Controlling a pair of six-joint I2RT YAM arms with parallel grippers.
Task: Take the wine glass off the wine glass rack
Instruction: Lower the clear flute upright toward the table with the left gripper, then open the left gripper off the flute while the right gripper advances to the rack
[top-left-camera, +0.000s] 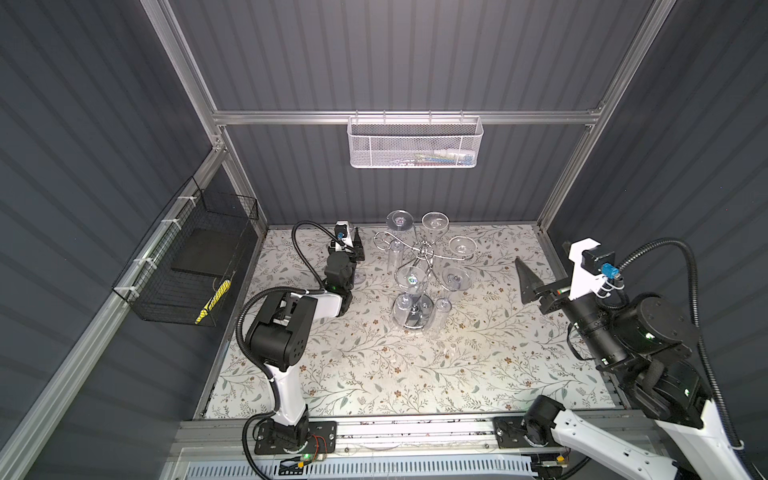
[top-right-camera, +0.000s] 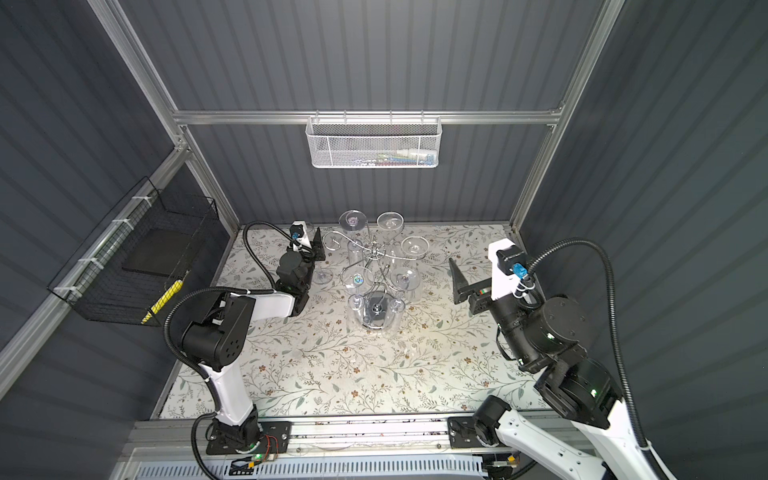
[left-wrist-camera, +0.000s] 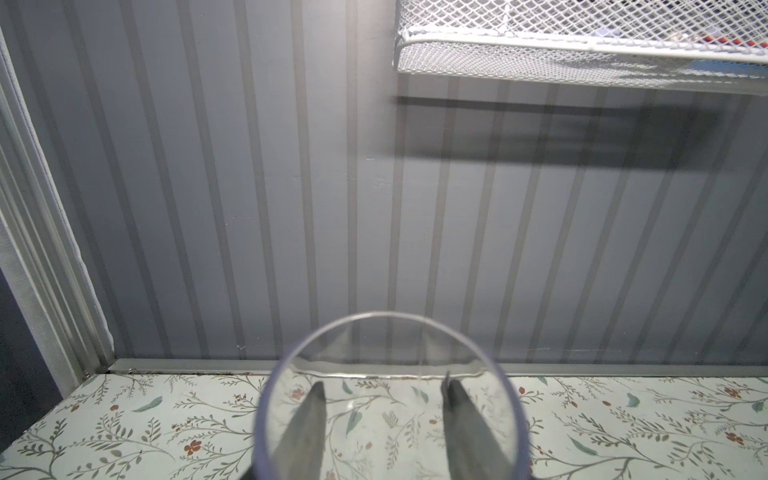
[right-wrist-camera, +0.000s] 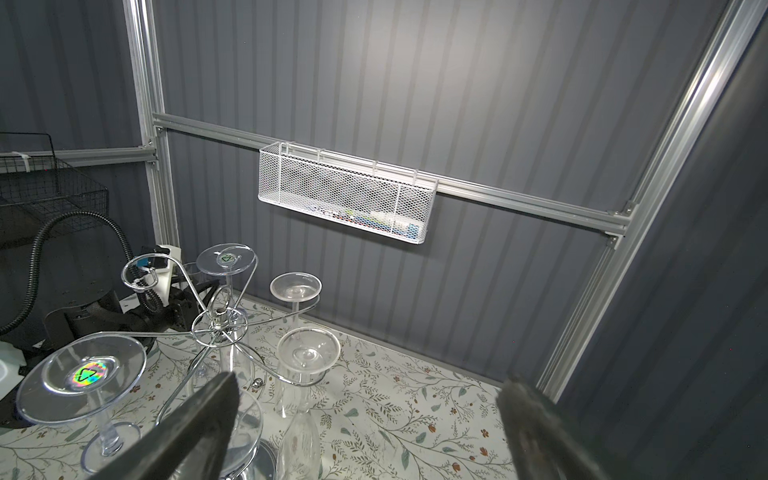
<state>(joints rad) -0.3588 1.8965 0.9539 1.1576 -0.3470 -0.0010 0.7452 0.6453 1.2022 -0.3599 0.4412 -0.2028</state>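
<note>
Worktop (top-left-camera: 415, 374) with a leaf-and-flower print takes up most of both top views, grey ribbed walls (top-left-camera: 374, 62) round it. Black wire basket (top-left-camera: 187, 266) hangs on the left wall with a yellow-and-black item (top-left-camera: 212, 301) at its front. A white mesh basket (top-left-camera: 415, 143) hangs on the back rail. Wine glass rack (top-left-camera: 422, 249) stands mid-worktop towards the back: chrome, round base on the worktop, scroll arms spreading from the top of the stem. Five clear glasses (top-left-camera: 398, 220) hang from it upside down, feet up. My right tool (right-wrist-camera: 372, 379) hangs right of the rack, well apart from it, jaws spread wide with nothing between them. My left tool (left-wrist-camera: 384, 384) sits low, just left of the rack, pointing at the back wall. Wine glass (left-wrist-camera: 386, 332) is off the rack and upright in that tool, jaws partway closed on it. In the left wrist view the fingers (left-wrist-camera: 309, 424) show through the clear glass, and its round rim is close to the camera. Its foot (top-right-camera: 322, 275) shows in a top view down by the worktop, beside my wrist. Touching or just above, can't tell.
</note>
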